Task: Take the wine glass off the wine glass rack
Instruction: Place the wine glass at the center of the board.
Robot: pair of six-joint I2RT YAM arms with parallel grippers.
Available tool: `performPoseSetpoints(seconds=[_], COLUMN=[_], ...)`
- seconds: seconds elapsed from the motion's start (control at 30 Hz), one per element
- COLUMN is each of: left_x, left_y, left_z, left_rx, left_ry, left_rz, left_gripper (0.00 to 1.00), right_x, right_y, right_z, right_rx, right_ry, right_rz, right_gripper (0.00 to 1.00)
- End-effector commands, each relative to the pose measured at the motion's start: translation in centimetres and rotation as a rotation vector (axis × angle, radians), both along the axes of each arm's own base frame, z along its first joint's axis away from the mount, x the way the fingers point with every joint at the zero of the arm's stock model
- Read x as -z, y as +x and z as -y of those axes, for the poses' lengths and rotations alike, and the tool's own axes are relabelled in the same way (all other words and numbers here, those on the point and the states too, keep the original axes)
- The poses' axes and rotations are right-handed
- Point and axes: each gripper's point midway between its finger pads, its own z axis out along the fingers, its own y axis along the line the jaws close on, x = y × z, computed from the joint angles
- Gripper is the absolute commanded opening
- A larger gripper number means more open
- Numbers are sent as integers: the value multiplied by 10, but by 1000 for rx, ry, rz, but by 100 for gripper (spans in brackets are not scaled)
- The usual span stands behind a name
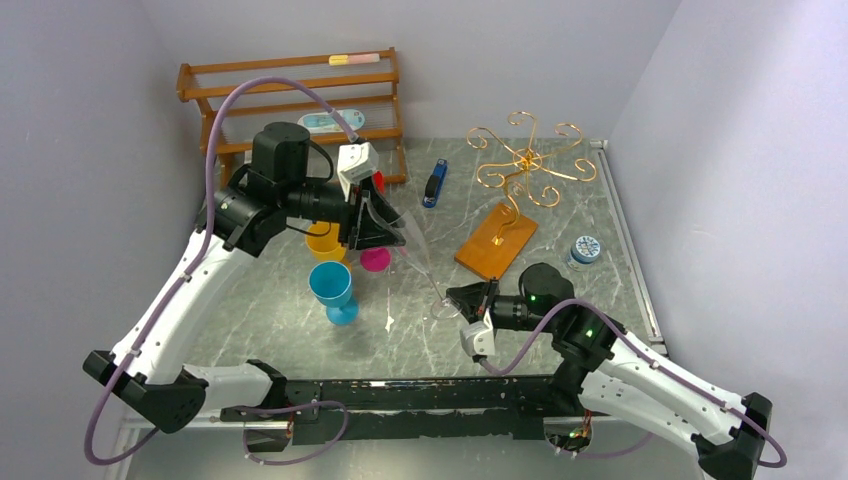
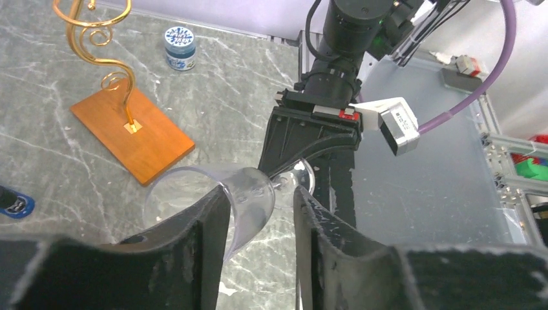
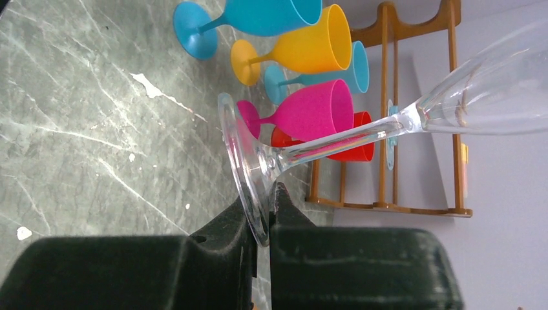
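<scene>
Over the middle of the bench (image 1: pixel 270 340), the right gripper (image 3: pixel 262 208) is clenched on the rim of the clear wine glass's (image 3: pixel 336 139) foot, pinching the disc edge-on between its two black fingers. From there the glass slants up toward the left gripper (image 2: pixel 262 194), whose fingers stand on either side of the bowl's wall at the rim. A gap shows between the bowl and one finger, so that grip looks released rather than tight. The glass is in the air, clear of the bench and well apart from the wine glass rack (image 1: pixel 525 160).

That gold wire rack stands toward the far right corner on its wooden base (image 1: pixel 497 240). A small jar with a blue lid (image 1: pixel 585 250) sits near the right edge, just beside the base. Left of centre stand blue (image 1: pixel 332 290), yellow (image 1: pixel 325 242) and pink (image 1: pixel 376 260) goblets. A brown slatted shelf (image 1: pixel 290 90) stands in the far left corner.
</scene>
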Motion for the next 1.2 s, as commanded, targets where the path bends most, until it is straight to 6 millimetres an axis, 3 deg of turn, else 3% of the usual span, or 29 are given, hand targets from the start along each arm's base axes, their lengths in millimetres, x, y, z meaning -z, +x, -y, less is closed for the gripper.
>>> performPoseSetpoints(seconds=[0.0,0.23,0.37,0.53,0.67,0.8,0.97,1.17], left_x=[4,7,0,5,28,29,31,35], left_y=[-13,17,28,24,15,6,0,4], left_z=[3,0,2,6,0,-2,-6,-10], left_rx=[58,-19,-3,64,102,148,146,87], left_ry=[24,56,24,7,57,49,52,76], left_rz=[-83,-99,-100,-117,-118,-106,-96,-76], left_gripper=[52,70,74,71,71,49,9,5], right_x=[-66,-59,-56,-56,-56,-56,-56,-61], right_y=[12,12,10,12,15,17,17,20], right_z=[-1,-2,-2,-2,-2,-6,-11,-9], right_rx=[45,32,23,27,35,30,14,44], right_ry=[185,156,164,146,131,132,131,189], right_rz=[141,157,152,163,176,176,161,166], right_gripper=[0,0,0,0,0,0,0,1])
